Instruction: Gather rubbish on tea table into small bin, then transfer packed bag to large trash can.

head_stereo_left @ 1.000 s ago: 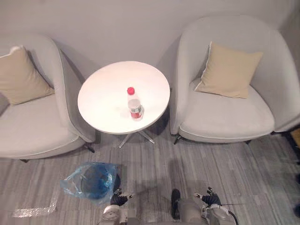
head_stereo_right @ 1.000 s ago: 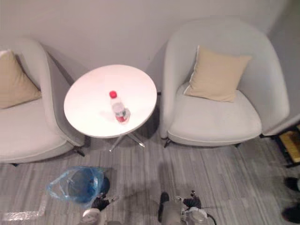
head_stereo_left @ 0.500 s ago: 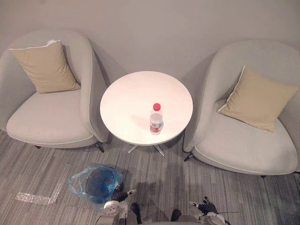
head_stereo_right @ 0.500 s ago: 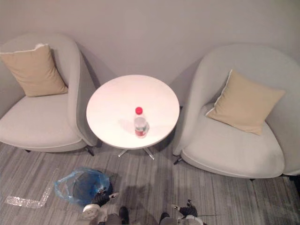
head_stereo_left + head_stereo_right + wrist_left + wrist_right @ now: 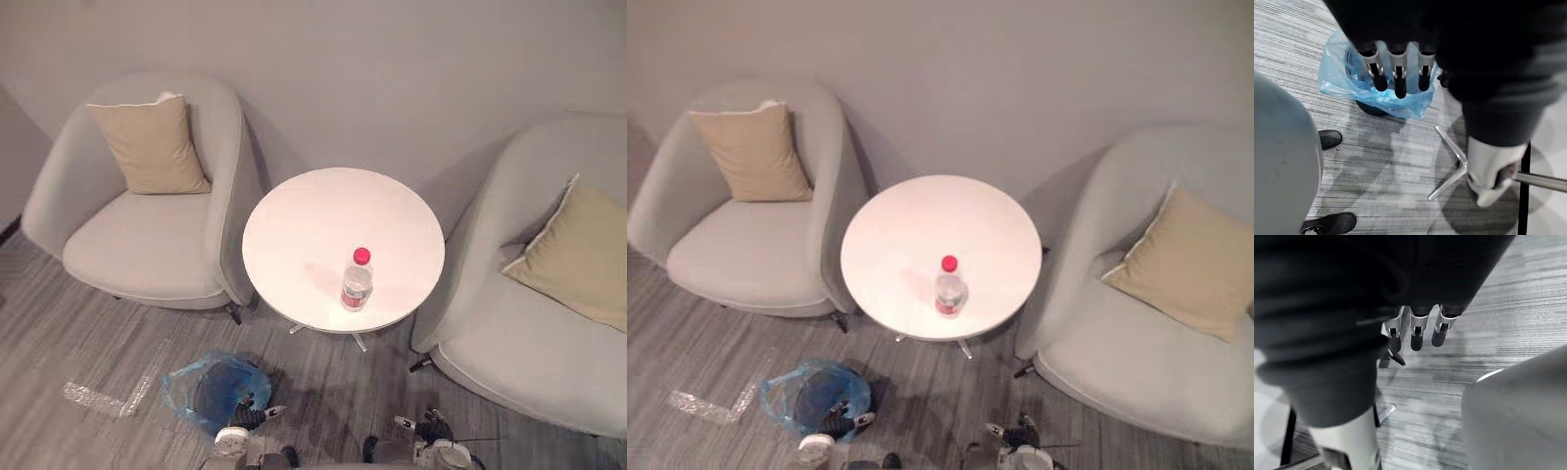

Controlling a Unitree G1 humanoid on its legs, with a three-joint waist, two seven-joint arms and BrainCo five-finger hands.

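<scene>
The bottle (image 5: 357, 284) stands at centre frame on the tea table (image 5: 313, 220), not yet gathered, so the left hand (image 5: 1396, 78) and right hand (image 5: 1418, 333) hang loose-fingered and empty, with the small bin (image 5: 217, 394) waiting at lower left.

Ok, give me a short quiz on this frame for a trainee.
1. True or false: the clear plastic bottle with a red cap lies on its side on the round white tea table.
2. Where is the small bin lined with a blue plastic bag? A on the table top; B on the floor beside the table; C hanging on the wall.
3. Fill in: each grey armchair holds one beige ____.
Key: 1 false, it stands upright; 2 B; 3 cushion.
</scene>
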